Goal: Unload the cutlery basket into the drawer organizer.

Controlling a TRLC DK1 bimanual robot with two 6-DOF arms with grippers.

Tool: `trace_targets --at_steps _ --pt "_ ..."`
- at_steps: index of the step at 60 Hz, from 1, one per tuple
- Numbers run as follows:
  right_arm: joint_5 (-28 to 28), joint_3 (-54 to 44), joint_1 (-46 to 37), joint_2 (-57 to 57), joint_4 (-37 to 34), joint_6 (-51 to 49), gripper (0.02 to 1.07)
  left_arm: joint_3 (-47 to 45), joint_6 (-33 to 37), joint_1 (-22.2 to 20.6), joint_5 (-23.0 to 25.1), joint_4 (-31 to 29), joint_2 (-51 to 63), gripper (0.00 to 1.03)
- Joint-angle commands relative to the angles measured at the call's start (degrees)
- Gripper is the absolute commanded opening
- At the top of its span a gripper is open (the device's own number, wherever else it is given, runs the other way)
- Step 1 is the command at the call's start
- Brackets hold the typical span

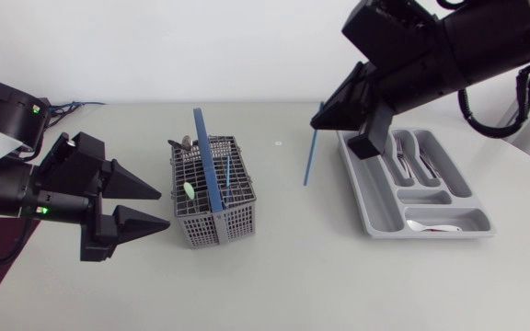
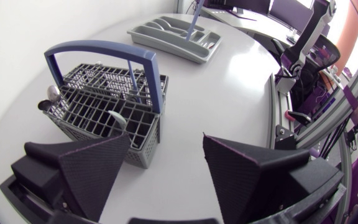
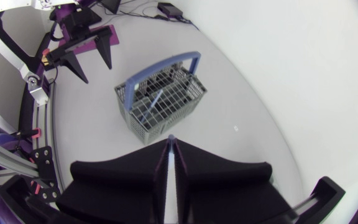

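My right fingers (image 1: pixel 339 103) are clamped flat on the top end of a blue piece (image 1: pixel 309 158). It is thin and straight and hangs nearly upright, with its lower tip above the worktop (image 1: pixel 274 276), just beside the drawer organizer (image 1: pixel 375 198) on the side facing the cutlery basket (image 1: pixel 214 230). I cannot tell whether it is a knife, a straw or a handle. I judge this as the carrying step: lifted from the basket, not yet placed.

The next move calls for bringing the piece over the long bare compartment at the organizer's near side. I would lay it over lengthwise, because upright it would only tip out, and then let go low.

The organizer is smooth, moulded grey plastic with rounded slots. Shiny metal spoons or forks (image 1: pixel 410 156) lie in the middle slots, and one spoon (image 1: pixel 431 223) lies in the crosswise end slot. The basket is a stiff grey lattice under a broad blue handle (image 1: pixel 205 152). It holds another blue stick (image 1: pixel 230 175), a pale green piece (image 1: pixel 189 190) and some metal ends.

My left fingers (image 1: pixel 136 188) are matte, wedge-shaped and finely textured. They stand wide apart beside the basket, holding nothing.
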Motion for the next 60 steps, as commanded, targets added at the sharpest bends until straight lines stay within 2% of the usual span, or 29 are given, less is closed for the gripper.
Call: trace_targets --at_steps 1,16,23,41,60 --pt "-0.32 -1.14 -4.3 1.82 -2.69 -2.29 0.08 -1.97 -1.03 -0.95 -0.81 1.34 -1.11 0.98" --pt "-2.16 0.7 -17.66 9.38 -7.97 -7.13 0.08 -2.76 -1.56 -1.56 -1.69 3.45 -1.64 0.98" --pt "-2.95 2.64 -21.44 13.86 -9.99 -7.92 0.08 -3.28 -1.56 -1.65 -1.86 3.89 -1.64 0.98" --pt "-3.13 7.73 -27.76 23.09 -11.39 -6.51 0.08 -4.43 -1.47 -1.3 -2.13 5.03 -2.78 0.98" --pt "-3.04 10.55 -29.79 31.53 -9.72 -3.44 0.08 -4.87 -1.21 -1.3 -2.13 5.47 -2.87 0.98"
